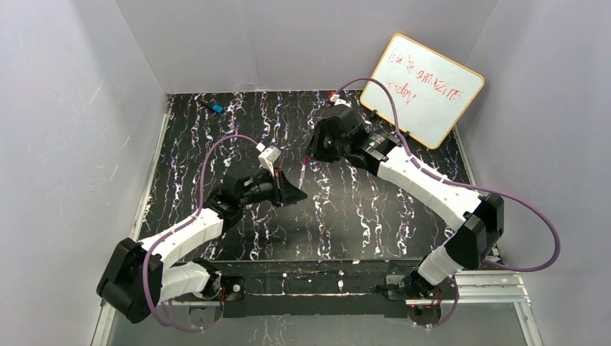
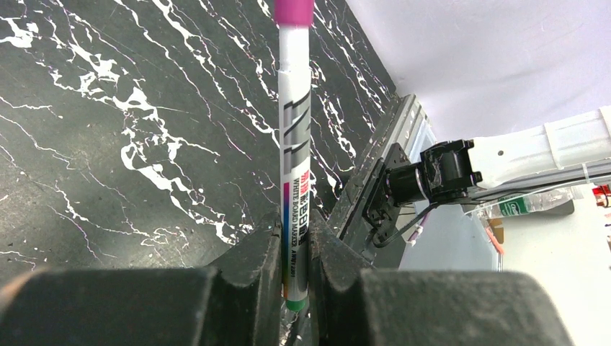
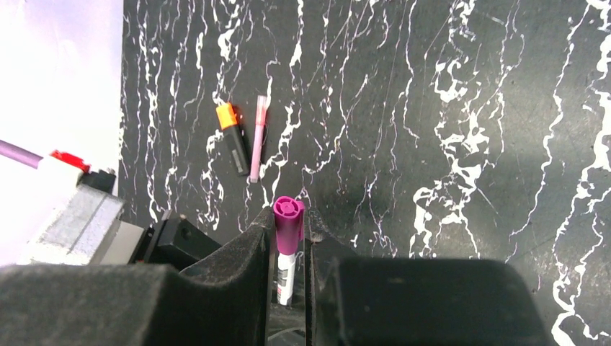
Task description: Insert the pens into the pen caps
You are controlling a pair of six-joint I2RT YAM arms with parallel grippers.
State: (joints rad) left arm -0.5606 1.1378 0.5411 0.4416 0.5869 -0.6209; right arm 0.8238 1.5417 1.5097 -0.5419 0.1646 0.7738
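Note:
A thin white pen (image 2: 294, 130) stands in my left gripper (image 2: 295, 231), which is shut on the lower part of its barrel. The pen's far end is inside a magenta pen cap (image 2: 294, 11). My right gripper (image 3: 288, 223) is shut on that magenta cap (image 3: 287, 225), and the white barrel (image 3: 286, 277) shows beneath it. In the top view the two grippers meet end to end over the middle of the table, left (image 1: 292, 189) and right (image 1: 308, 160). A short black pen with an orange end (image 3: 233, 137) and a thin pink pen (image 3: 257, 137) lie side by side on the table.
A black marker with a blue end (image 1: 214, 107) lies at the far left of the black marbled table (image 1: 360, 209). A whiteboard with red writing (image 1: 421, 90) leans at the far right. Grey walls close in the table's sides and back.

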